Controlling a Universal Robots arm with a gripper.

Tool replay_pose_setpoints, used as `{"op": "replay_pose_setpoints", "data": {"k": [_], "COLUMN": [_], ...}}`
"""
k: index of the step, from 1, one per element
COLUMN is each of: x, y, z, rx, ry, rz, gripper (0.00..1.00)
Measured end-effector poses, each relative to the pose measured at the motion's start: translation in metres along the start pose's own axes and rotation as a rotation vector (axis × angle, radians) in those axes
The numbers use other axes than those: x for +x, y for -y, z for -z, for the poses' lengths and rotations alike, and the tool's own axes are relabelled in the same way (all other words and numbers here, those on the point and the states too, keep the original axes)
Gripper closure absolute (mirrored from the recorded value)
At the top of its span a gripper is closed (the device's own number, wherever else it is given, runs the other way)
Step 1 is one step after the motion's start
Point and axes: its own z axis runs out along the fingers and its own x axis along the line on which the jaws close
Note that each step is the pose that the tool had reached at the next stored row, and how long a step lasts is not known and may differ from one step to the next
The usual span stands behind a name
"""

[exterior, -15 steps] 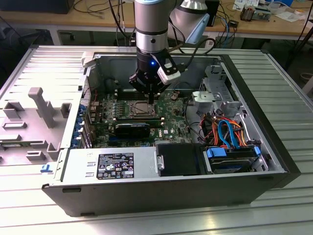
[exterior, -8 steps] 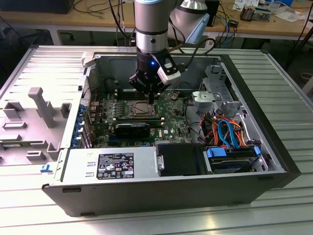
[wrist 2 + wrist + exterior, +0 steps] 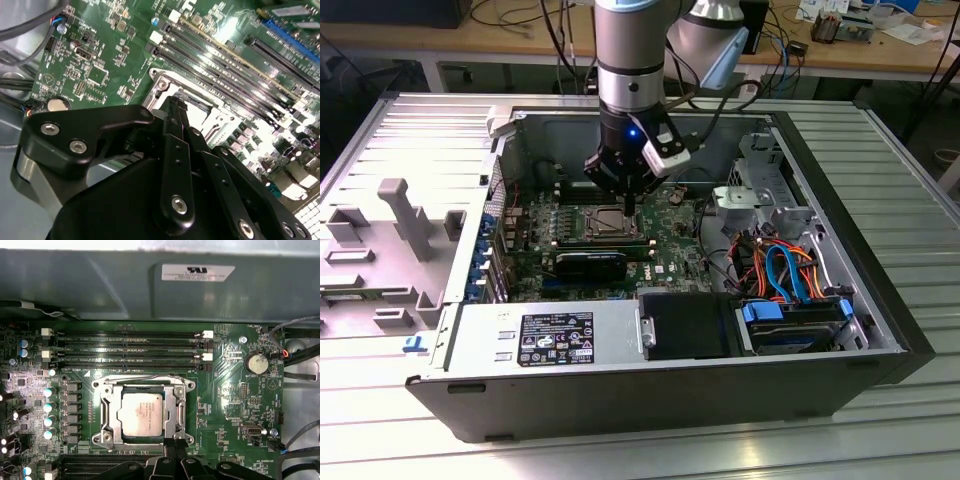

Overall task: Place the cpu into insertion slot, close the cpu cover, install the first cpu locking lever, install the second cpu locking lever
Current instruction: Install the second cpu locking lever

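Our gripper (image 3: pixel 170 444), fingers seemingly pinched together and empty, sits near a corner of the cpu cover (image 3: pixel 143 390), cpu (image 3: pixel 142 413) seated.

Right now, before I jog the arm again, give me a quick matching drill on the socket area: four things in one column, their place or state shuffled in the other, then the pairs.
Things:
1. cpu
2. cpu cover
3. gripper
4. coin battery

Place or state:
A. round and silver, on the green board apart from the socket
B. seated flat in the insertion slot, top showing through a window
C. lying down as a frame around the chip
D. fingertips at the edge of the socket frame

Pairs: 1-B, 2-C, 3-D, 4-A
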Motion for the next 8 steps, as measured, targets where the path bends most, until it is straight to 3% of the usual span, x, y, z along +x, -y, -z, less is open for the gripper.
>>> {"op": "replay_pose_setpoints", "data": {"k": [8], "x": [-0.0008], "y": [0.0168], "z": [-0.0042], "rx": [0.0001], "ry": [-0.0003], "rz": [0.0], "gripper": [0.89]}}
